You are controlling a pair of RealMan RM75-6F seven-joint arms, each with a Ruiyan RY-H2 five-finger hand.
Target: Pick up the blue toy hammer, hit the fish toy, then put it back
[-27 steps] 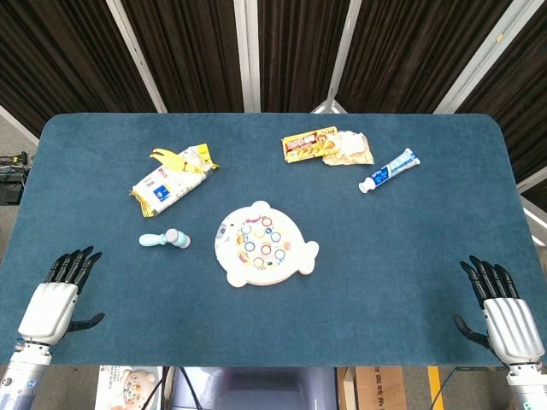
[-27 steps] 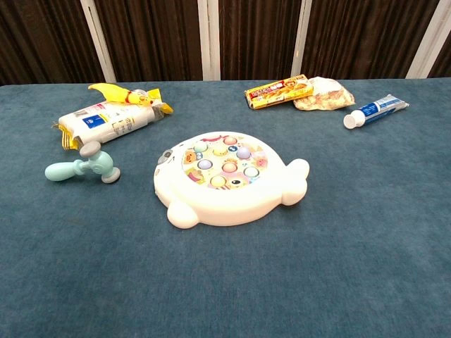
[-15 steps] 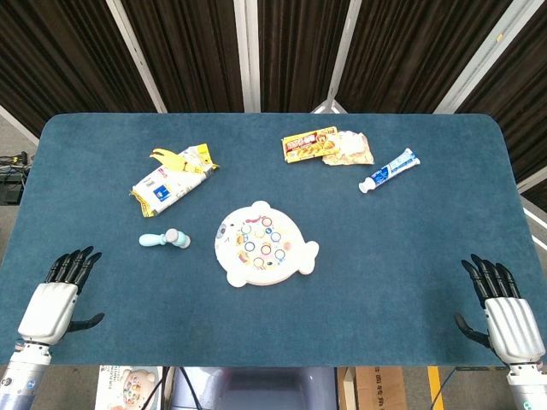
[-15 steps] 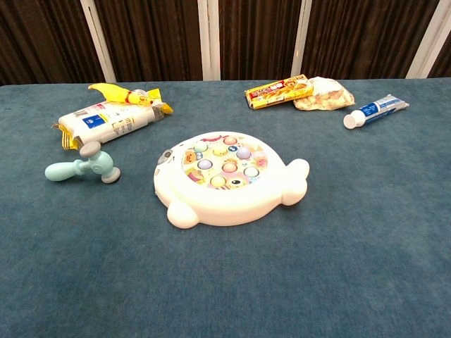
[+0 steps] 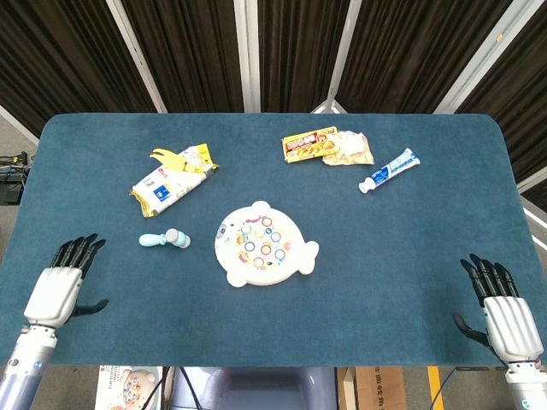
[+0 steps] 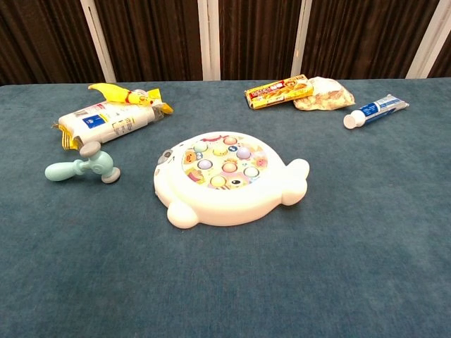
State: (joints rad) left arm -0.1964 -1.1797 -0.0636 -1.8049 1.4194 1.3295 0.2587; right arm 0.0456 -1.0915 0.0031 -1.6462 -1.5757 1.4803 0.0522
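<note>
The light blue toy hammer [image 5: 164, 239] [image 6: 81, 167] lies flat on the table, left of the white fish toy [image 5: 263, 244] [image 6: 227, 179]. The fish toy sits mid-table with coloured buttons on top. My left hand [image 5: 60, 286] hovers at the near left edge, fingers spread, holding nothing, well left and nearer than the hammer. At the near right corner my right hand [image 5: 504, 318] is likewise spread and empty. Neither hand shows in the chest view.
A white and blue snack bag [image 5: 162, 186] with a yellow rubber toy lies behind the hammer. A biscuit box [image 5: 309, 145], a crinkled wrapper [image 5: 352, 147] and a toothpaste tube [image 5: 389, 170] lie at the back right. The blue table [image 5: 402, 256] runs on under both hands.
My left hand has shifted slightly forward over the table edge. The right hand and all objects stay put.
</note>
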